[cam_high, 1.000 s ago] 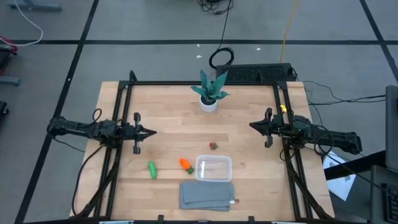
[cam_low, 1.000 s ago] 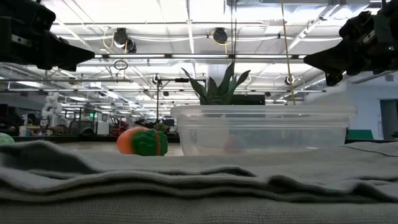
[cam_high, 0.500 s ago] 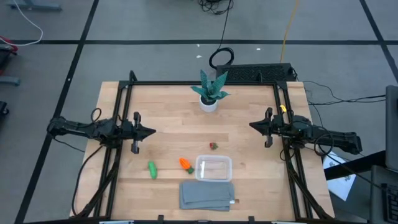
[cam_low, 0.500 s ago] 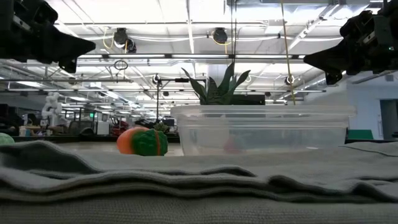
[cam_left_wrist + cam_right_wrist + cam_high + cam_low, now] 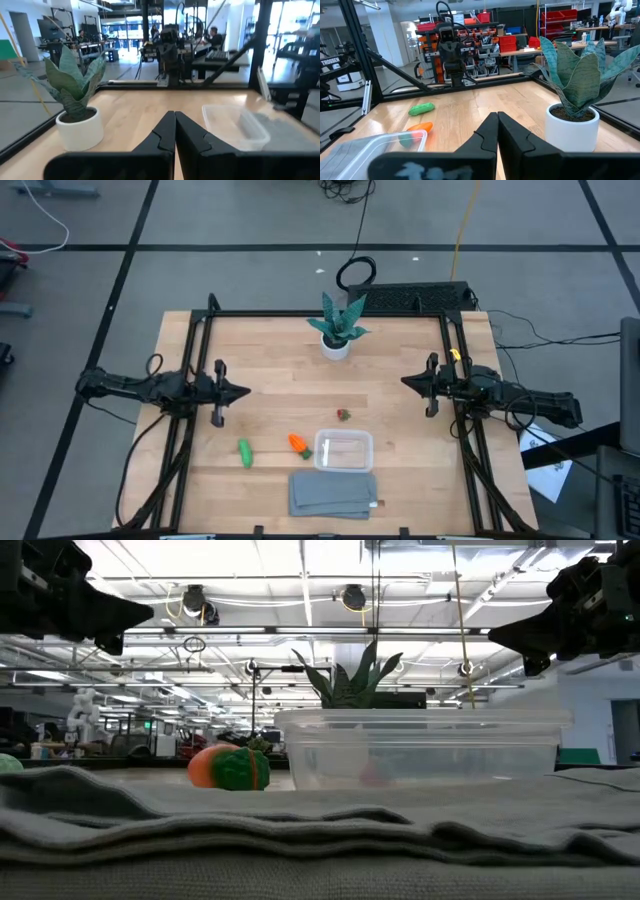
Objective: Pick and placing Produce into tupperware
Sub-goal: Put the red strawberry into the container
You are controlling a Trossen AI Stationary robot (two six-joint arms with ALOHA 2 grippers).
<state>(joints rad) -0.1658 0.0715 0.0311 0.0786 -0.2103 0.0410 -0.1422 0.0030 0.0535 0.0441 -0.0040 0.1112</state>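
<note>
On the wooden table lie a green elongated piece (image 5: 245,452), an orange carrot-like piece (image 5: 298,443) and a small red berry (image 5: 343,415). The clear tupperware (image 5: 344,450) stands just right of the carrot with nothing inside it. My left gripper (image 5: 245,391) hovers at the table's left side, shut, pointing level toward the right. My right gripper (image 5: 405,382) hovers at the right side, shut, pointing level toward the left. Both are above the table and far from the produce. The right wrist view shows the green piece (image 5: 421,108), the carrot (image 5: 417,127) and the tupperware (image 5: 380,150).
A teal leafy plant in a white pot (image 5: 337,330) stands at the table's far middle. A folded grey cloth (image 5: 333,493) lies at the near edge, in front of the tupperware. Black frame rails (image 5: 200,360) run along the table's left and right sides.
My left gripper has tipped up a little, staying shut.
</note>
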